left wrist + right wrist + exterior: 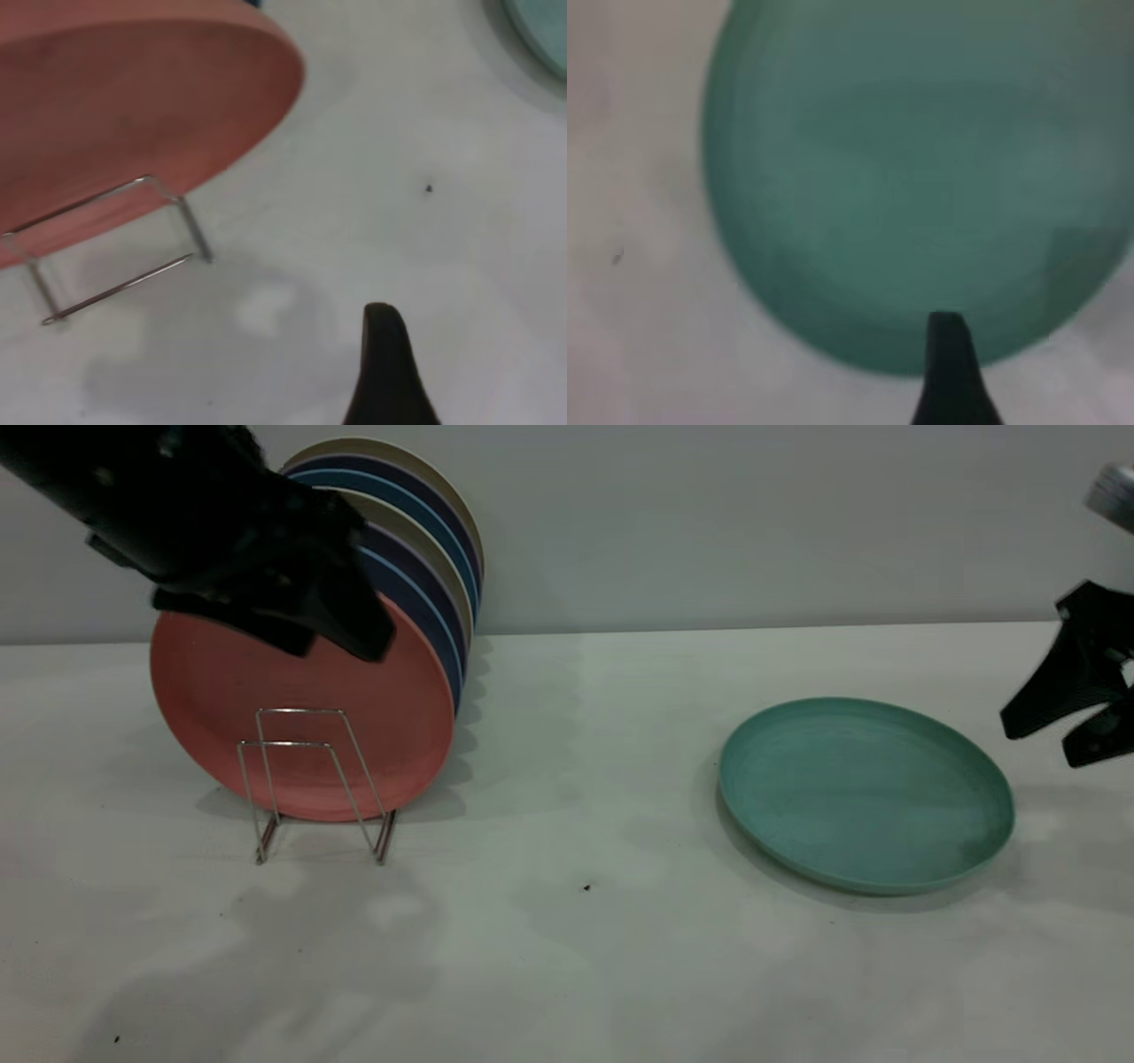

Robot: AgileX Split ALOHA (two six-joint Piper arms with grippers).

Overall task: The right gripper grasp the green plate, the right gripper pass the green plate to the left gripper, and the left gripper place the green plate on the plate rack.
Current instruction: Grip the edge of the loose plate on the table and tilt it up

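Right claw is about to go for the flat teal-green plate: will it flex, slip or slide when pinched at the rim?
The round matte teal-green plastic plate looks stiff and probably light. It lies flat on the smooth white table, so a nudge may slide it. Its low rim offers the open right claw little to pinch, so slipping seems possible.

I see the plate rack on the table at my left, with a row of plates standing in it; the lone plate lies flat well to the right; the left end effector hangs before the row; the right end effector sits just right of the flat plate.
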